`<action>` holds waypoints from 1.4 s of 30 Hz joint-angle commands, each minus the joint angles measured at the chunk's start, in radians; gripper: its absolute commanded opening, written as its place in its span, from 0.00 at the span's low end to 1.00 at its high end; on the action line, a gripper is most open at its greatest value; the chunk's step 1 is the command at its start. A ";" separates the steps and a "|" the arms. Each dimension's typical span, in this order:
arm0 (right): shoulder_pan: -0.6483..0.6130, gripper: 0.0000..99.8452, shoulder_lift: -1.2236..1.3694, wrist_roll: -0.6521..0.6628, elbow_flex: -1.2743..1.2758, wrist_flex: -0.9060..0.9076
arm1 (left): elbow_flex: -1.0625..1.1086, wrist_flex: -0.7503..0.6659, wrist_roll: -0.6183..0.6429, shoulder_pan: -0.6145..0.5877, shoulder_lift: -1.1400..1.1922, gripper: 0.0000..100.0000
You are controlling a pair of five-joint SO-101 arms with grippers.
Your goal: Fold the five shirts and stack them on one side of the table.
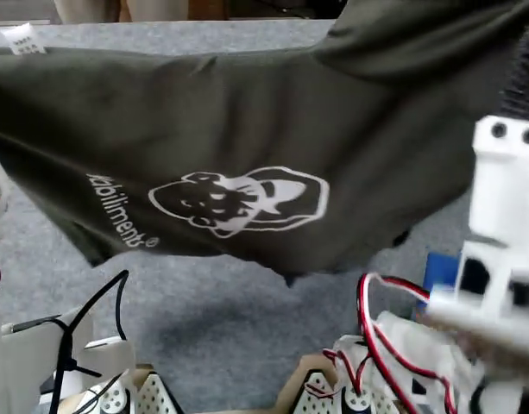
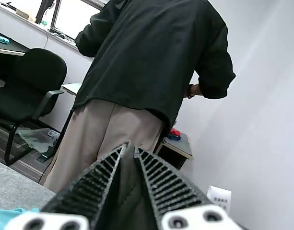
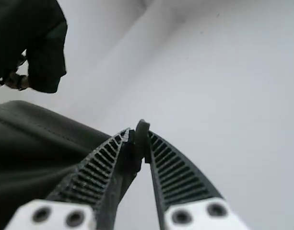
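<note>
- The left pincer (image 2: pixel 130 149) was closed. Its two ribbed fingers (image 2: pixel 158 182) met at the tips with dark cloth of the shirt (image 2: pixel 125 196) clamped between them. How much cloth sat deeper in the grip was hidden.
- The right pincer (image 3: pixel 139 133) was pinched tight on a rolled edge of that shirt. A small fold poked out just past its tips, and the rest of the cloth fell away to one side of it.
- In the high view the shirt hung spread between the two pincers, lifted off the grey table (image 1: pixel 204 336), with its white print facing the camera. Part of its top edge and both ends were cut off by the frame.
- A teal cloth (image 2: pixel 10 214) lay below the left pincer, mostly cut off, so I could not tell what it was.
</note>
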 commanded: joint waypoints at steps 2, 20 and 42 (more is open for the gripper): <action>-0.010 0.01 -0.045 0.054 0.045 -0.098 | -0.008 0.009 -0.009 -0.015 -0.007 0.02; -0.012 0.00 -0.082 0.043 0.447 -0.080 | 0.147 0.009 -0.009 -0.011 -0.001 0.02; -0.013 0.01 0.196 -0.054 1.196 -0.752 | 0.911 -0.882 -0.011 0.052 0.467 0.02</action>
